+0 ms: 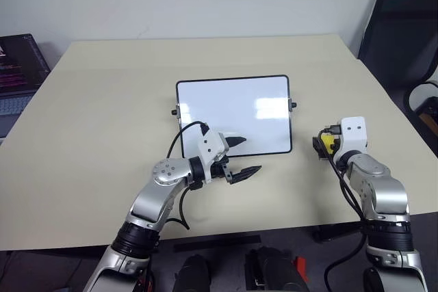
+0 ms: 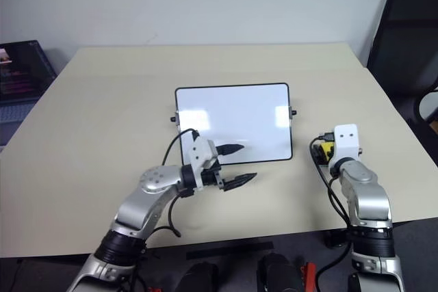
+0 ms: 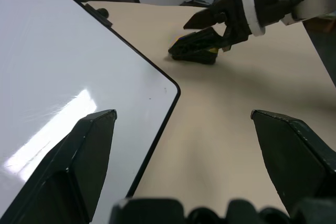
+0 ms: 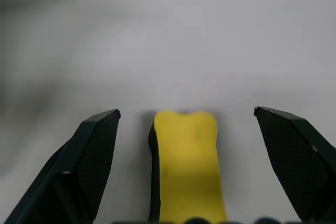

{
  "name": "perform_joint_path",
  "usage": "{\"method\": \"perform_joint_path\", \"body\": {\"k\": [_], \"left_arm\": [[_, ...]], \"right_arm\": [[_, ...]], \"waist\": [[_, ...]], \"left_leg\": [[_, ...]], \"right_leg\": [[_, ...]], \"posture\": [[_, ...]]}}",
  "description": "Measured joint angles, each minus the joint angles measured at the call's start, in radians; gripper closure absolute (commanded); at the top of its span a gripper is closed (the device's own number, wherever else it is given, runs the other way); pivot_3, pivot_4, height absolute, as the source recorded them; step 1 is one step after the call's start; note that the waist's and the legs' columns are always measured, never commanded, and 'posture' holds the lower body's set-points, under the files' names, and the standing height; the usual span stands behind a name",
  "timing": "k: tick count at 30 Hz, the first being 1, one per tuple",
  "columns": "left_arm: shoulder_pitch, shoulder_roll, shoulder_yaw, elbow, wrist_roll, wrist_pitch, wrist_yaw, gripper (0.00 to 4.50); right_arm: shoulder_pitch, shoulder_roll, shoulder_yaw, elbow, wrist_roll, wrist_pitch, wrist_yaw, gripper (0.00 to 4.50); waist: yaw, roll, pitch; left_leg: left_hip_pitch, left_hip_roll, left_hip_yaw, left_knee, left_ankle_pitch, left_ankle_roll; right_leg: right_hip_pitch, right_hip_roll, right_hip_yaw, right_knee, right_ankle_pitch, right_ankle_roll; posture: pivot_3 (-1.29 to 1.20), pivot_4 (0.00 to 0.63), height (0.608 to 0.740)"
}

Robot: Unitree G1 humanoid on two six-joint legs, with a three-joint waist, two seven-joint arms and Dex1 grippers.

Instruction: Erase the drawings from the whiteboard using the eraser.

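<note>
The whiteboard [image 1: 233,111] stands tilted in the middle of the tan table, black-framed, its surface plain white with patches of glare. The drawings are out of view. My left gripper [image 1: 251,154] stands open at the board's near right corner, one finger over the board's edge and one over the table. To the right of the board, the yellow eraser [image 4: 186,166] rests on the table between the fingers of my right gripper [image 4: 187,109]. That gripper is open, and gaps show on both sides of the eraser. In the left eye view the eraser [image 1: 329,143] peeks out beside the right wrist.
A laptop [image 1: 17,66] sits off the table's far left corner. A black chair [image 1: 404,39] stands beyond the right edge. Bare tabletop [image 1: 102,100] spreads left of and behind the board.
</note>
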Motion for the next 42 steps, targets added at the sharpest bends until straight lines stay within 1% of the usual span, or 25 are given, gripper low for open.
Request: {"method": "perform_joint_path", "body": {"k": [6,10,12,17,21,25,28,32,37,42], "left_arm": [[0.023,0.002,0.067,-0.043,0.004,0.039,0.098,0.0],[0.056,0.0,0.134,-0.059,0.056,0.056,0.234,0.0],[0.096,-0.014,0.172,-0.089,0.083,0.054,0.313,0.0],[0.189,-0.053,0.224,-0.156,0.137,0.03,0.45,0.0],[0.295,-0.082,0.277,-0.23,0.191,0.01,0.565,0.0],[0.434,-0.114,0.322,-0.315,0.222,-0.009,0.641,0.0],[0.5,-0.123,0.333,-0.337,0.222,-0.011,0.656,0.0],[0.576,-0.124,0.351,-0.383,0.23,-0.053,0.662,0.0],[0.591,-0.118,0.374,-0.41,0.237,-0.05,0.665,0.0],[0.667,-0.106,0.397,-0.544,0.253,0.008,0.665,0.0]], "right_arm": [[0.057,0.01,-0.001,-0.099,0.004,-0.064,-0.016,0.02],[0.166,0.028,0.0,-0.181,0.001,-0.149,-0.022,0.02],[0.225,0.026,0.009,-0.221,-0.02,-0.203,-0.023,0.02],[0.284,0.035,0.013,-0.291,-0.065,-0.305,-0.047,0.02],[0.378,0.084,0.002,-0.357,-0.076,-0.378,-0.076,0.02],[0.536,0.156,0.012,-0.434,-0.088,-0.427,-0.104,0.02],[0.609,0.189,0.024,-0.464,-0.102,-0.431,-0.116,0.02],[0.674,0.213,0.039,-0.491,-0.102,-0.442,-0.111,0.02],[0.674,0.242,0.064,-0.486,-0.102,-0.44,-0.111,0.02],[0.701,0.255,0.09,-0.487,-0.103,-0.431,-0.106,0.02]], "waist": [[0.001,0.0,0.0],[0.001,0.0,0.0],[0.001,0.0,0.0],[0.002,0.0,0.0],[0.003,0.0,0.0],[0.003,0.0,0.0],[0.004,0.0,0.0],[0.003,-0.001,-0.001],[0.003,0.0,-0.001],[0.002,0.0,-0.001]], "left_leg": [[0.0,0.0,-0.001,0.0,0.0,0.0],[0.0,0.0,-0.001,0.0,0.0,0.0],[0.0,0.001,-0.001,0.0,0.0,0.0],[0.001,0.001,-0.001,0.0,0.0,0.0],[0.001,0.001,-0.002,0.0,0.0,0.0],[0.0,0.001,-0.002,-0.001,0.0,-0.001],[0.001,0.002,-0.002,0.001,0.0,-0.001],[0.004,0.003,-0.001,0.001,0.0,-0.001],[0.002,0.002,-0.001,0.001,-0.001,-0.001],[0.0,0.002,-0.001,-0.001,-0.002,-0.004]], "right_leg": [[0.0,0.0,0.0,0.0,0.0,0.0],[0.0,0.0,0.0,-0.001,0.0,0.0],[0.0,0.0,0.001,-0.001,0.0,0.0],[0.0,0.0,0.0,0.0,0.0,0.0],[0.0,0.0,0.001,0.0,0.0,-0.001],[0.0,-0.002,0.001,-0.001,-0.001,-0.002],[0.0,-0.003,0.001,-0.001,-0.005,-0.007],[0.002,-0.004,0.001,-0.002,-0.005,-0.008],[0.001,-0.004,0.001,-0.003,-0.005,-0.008],[-0.001,-0.004,0.001,-0.003,-0.006,-0.009]], "posture": [[0.0,0.15,0.74],[0.0,0.15,0.74],[0.0,0.15,0.74],[0.0,0.15,0.74],[0.0,0.15,0.74],[0.0,0.15,0.74],[0.0,0.15,0.74],[0.0,0.15,0.74],[0.0,0.15,0.74],[0.0,0.15,0.74]]}}
